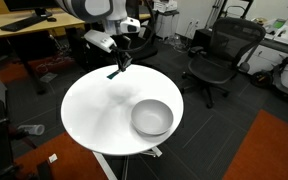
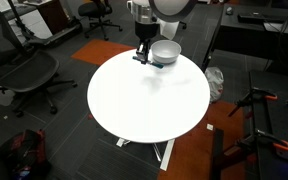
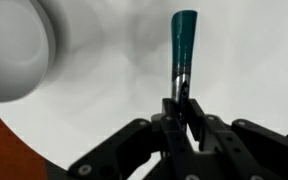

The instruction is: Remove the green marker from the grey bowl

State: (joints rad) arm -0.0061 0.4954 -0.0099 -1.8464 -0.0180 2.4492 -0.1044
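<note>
My gripper (image 1: 121, 64) is shut on the green marker (image 3: 182, 40), a slim dark teal stick that points away from the fingers in the wrist view. It also shows as a short dark stick under the fingers in both exterior views (image 1: 115, 72) (image 2: 140, 57). The marker hangs well above the round white table (image 1: 94, 115), near its edge. The grey bowl (image 1: 152, 118) stands apart from the gripper on the table; it looks empty. It also shows in the exterior view (image 2: 165, 52) and at the wrist view's upper left (image 3: 14, 45).
Black office chairs (image 1: 219, 55) (image 2: 24, 75) stand around the table. A desk (image 1: 24, 30) is behind the arm. Orange carpet (image 1: 274, 150) and dark floor surround the table. A black stand (image 2: 254, 140) is on the floor beside it.
</note>
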